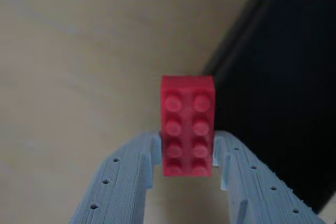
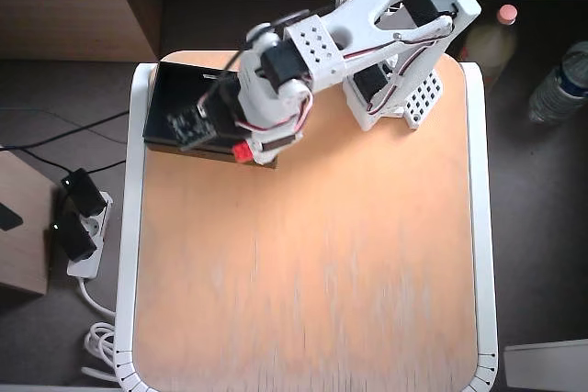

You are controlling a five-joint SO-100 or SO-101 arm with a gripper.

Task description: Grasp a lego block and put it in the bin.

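In the wrist view my end effector (image 1: 186,153) is clamped on the lego block (image 1: 187,124), lifted above the tabletop (image 1: 79,77) beside the bin (image 1: 283,103). In the overhead view the block hangs at the bin's (image 2: 179,98) near rim by the tabletop's far-left corner. Grasp done; release remains.

One red lego block (image 1: 187,124), one black bin (image 2: 179,107), two bottles (image 2: 558,84), one power strip (image 2: 81,227).
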